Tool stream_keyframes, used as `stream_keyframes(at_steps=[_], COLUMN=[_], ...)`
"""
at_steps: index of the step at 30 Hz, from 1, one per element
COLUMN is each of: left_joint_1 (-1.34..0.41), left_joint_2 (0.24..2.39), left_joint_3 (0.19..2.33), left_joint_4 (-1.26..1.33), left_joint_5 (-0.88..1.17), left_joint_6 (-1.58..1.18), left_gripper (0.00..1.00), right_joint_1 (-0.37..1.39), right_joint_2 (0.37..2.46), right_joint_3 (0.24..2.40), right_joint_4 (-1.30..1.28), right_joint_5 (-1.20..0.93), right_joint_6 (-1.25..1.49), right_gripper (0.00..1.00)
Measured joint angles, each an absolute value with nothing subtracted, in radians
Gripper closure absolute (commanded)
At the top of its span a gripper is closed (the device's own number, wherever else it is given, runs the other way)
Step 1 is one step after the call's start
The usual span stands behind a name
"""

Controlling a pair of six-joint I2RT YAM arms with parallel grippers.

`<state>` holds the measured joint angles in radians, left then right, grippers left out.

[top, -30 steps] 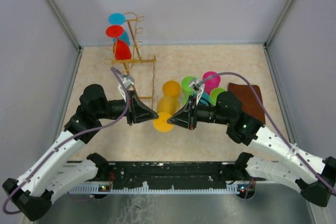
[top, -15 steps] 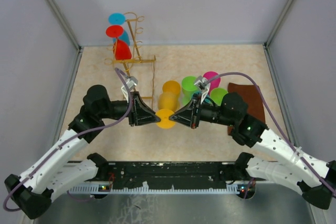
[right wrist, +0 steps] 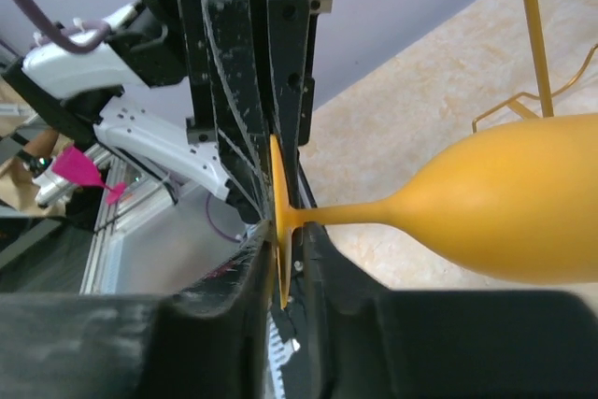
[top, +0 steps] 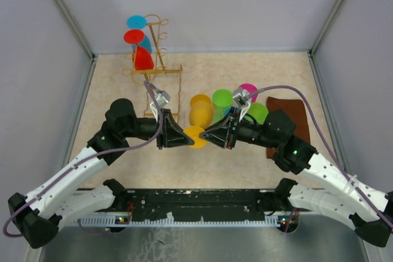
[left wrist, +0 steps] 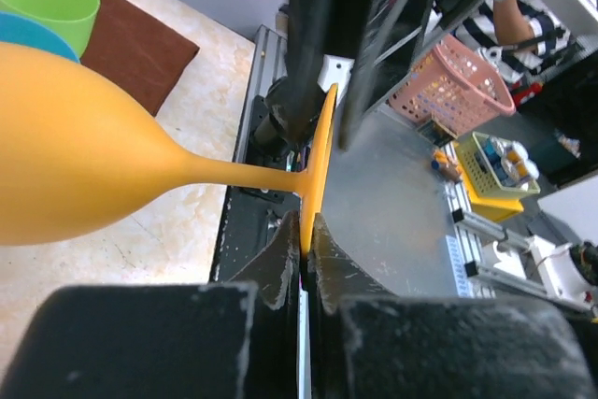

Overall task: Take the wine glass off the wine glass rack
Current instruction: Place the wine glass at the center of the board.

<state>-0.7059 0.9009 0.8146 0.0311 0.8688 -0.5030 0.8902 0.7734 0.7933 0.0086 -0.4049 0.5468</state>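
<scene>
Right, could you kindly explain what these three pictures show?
These are two robot arms bolted to a beige table. The wide picture is from a camera above and behind them; the other two are from cameras on each wrist. The left gripper, a two-finger pincer, pinches the round foot of an opaque orange wine glass, and the right gripper, another, is opening to let go of it. At the back stands a thin golden wire rack holding a red glass and a blue glass. Green glasses, a pink glass and a brown cloth sit at the right.
</scene>
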Motion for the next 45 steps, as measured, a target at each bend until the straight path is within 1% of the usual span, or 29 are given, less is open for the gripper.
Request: stream_keyframes(at_steps=[1,3,4,7,10,12,15,17,20,22,24,28,31,35,39,41,45], left_joint_1=[-0.709,-0.719,-0.722,-0.725,-0.725,-0.727,-0.727,-0.727,-0.727,-0.728,-0.729,-0.729,-0.729,-0.729,-0.729,-0.729,-0.729], left_joint_2=[0.899,0.886,0.875,0.823,0.765,0.735,0.711,0.706,0.713,0.725,0.735,0.735,0.716,0.681,0.665,0.664,0.661], left_joint_3=[0.813,0.793,0.780,0.721,0.663,0.631,0.596,0.572,0.546,0.546,0.546,0.546,0.545,0.538,0.533,0.533,0.533], left_joint_4=[0.036,0.057,0.067,0.121,0.177,0.217,0.268,0.302,0.337,0.334,0.319,0.292,0.279,0.256,0.239,0.234,0.213], left_joint_5=[0.870,0.877,0.881,0.900,0.926,0.944,0.971,1.004,1.067,1.098,1.120,1.156,1.175,1.187,1.188,1.188,1.194], left_joint_6=[-0.495,-0.472,-0.463,-0.410,-0.350,-0.310,-0.271,-0.259,-0.245,-0.222,-0.192,-0.138,-0.107,-0.069,-0.051,-0.046,-0.031], left_gripper=[1.00,1.00,1.00,1.00,1.00,1.00,1.00,1.00,1.00,1.00,1.00,1.00,1.00,1.00,1.00,1.00,1.00], right_joint_1=[0.891,0.892,0.892,0.894,0.894,0.894,0.894,0.894,0.864,0.807,0.729,0.531,0.460,0.453,0.453,0.453,0.453], right_joint_2=[0.767,0.750,0.743,0.719,0.694,0.679,0.676,0.689,0.722,0.748,0.768,0.814,0.842,0.885,0.907,0.908,0.907], right_joint_3=[0.794,0.796,0.801,0.827,0.854,0.871,0.907,0.946,0.993,1.003,1.003,0.962,0.910,0.842,0.795,0.772,0.766], right_joint_4=[0.012,0.014,0.009,-0.017,-0.053,-0.084,-0.160,-0.222,-0.294,-0.310,-0.314,-0.251,-0.174,-0.034,0.134,0.245,0.343], right_joint_5=[-0.402,-0.381,-0.370,-0.313,-0.233,-0.159,-0.052,0.033,0.102,0.078,0.005,-0.271,-0.465,-0.745,-0.943,-1.039,-1.119], right_joint_6=[0.543,0.525,0.521,0.485,0.448,0.425,0.400,0.393,0.414,0.443,0.480,0.591,0.676,0.775,0.862,0.914,0.955], right_gripper=[0.58,0.49,0.43,0.35,0.31,0.23,0.14,0.12,0.11,0.11,0.11,0.14,0.16,0.17,0.22,0.26,0.37])
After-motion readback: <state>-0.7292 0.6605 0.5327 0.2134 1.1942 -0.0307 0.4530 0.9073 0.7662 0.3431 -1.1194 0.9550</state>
